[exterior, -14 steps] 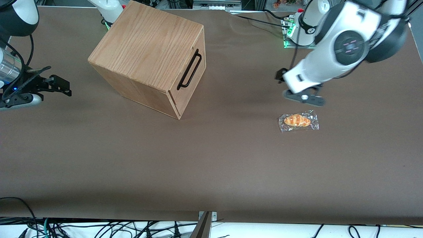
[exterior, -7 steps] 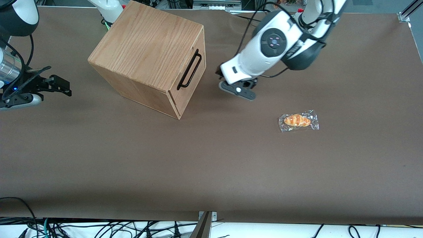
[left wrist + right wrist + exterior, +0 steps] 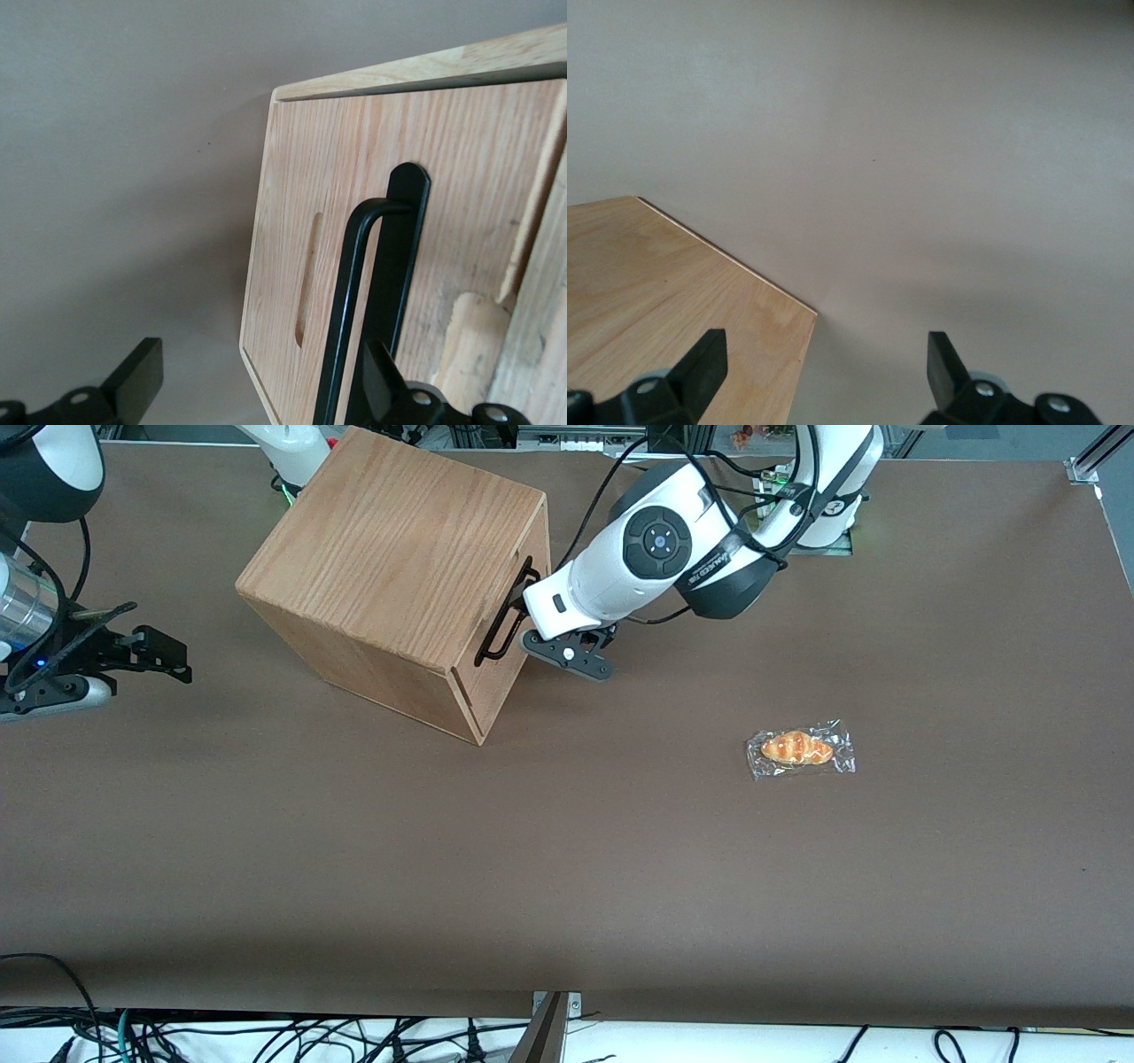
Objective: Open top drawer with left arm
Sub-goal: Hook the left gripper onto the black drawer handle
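In front of the top drawer (image 3: 505,633), your pincer (image 3: 532,615) hangs just off the black bar handle (image 3: 507,613), carried by the left arm (image 3: 660,558). The cabinet (image 3: 399,576) sits at about ten o'clock on the table (image 3: 567,868), its handled face turned toward the working arm's end. The drawer looks fully closed, its front flush with the cabinet edge.

The wrist camera shows the pincer spread wide, holding nothing: one finger (image 3: 133,381) stands out over bare table, the other (image 3: 381,385) lies against the handle (image 3: 359,301), so the bar is not yet midway between them.

To do this step well, shift sideways until the bar runs midway between the two fingers, then push in so they reach past it before you clench. Aim for the middle of the handle's length; a grip near one end will likely twist the drawer in its runners. Once clenched, pull straight out along the drawer's own axis, which is angled to the table edge.

A wrapped croissant (image 3: 799,749) lies at about three o'clock, well apart from your path.
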{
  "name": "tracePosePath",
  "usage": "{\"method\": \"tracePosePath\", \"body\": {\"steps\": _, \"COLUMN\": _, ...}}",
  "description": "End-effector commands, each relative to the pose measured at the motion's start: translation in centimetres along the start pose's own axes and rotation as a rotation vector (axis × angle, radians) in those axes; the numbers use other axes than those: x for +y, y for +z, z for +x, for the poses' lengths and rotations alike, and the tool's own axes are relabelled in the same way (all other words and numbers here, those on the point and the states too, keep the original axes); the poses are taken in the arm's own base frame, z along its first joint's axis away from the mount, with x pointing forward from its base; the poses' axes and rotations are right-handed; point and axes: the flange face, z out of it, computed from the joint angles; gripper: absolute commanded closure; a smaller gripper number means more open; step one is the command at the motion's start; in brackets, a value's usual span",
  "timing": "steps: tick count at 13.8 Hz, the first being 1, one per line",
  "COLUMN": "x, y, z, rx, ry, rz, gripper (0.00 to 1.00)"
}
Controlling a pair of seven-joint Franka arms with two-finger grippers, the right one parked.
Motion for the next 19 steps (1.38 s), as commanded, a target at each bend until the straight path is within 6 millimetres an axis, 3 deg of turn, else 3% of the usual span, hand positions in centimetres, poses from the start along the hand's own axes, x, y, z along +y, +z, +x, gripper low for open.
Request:
{"method": "tracePosePath", "body": {"steps": 1, "x": 0.6, "y": 1.3, "z": 0.7, "rx": -0.043, "ry": -0.030, "rz": -0.050, "gripper": 0.00}}
{"method": "tracePosePath", "body": {"steps": 6, "x": 0.7, "y": 2.4, "z": 1.0, "rx": -0.076, "ry": -0.062, "rz": -0.107, "gripper": 0.00}}
{"method": "tracePosePath", "body": {"steps": 9, "x": 0.6, "y": 4.1, "z": 1.4, "rx": -0.087, "ry": -0.056, "rz": -0.105, "gripper": 0.00}}
{"method": "tracePosePath", "body": {"steps": 19, "x": -0.5, "y": 4.3, "z": 2.7, "rx": -0.012, "ry": -0.001, "rz": -0.017, "gripper": 0.00}}
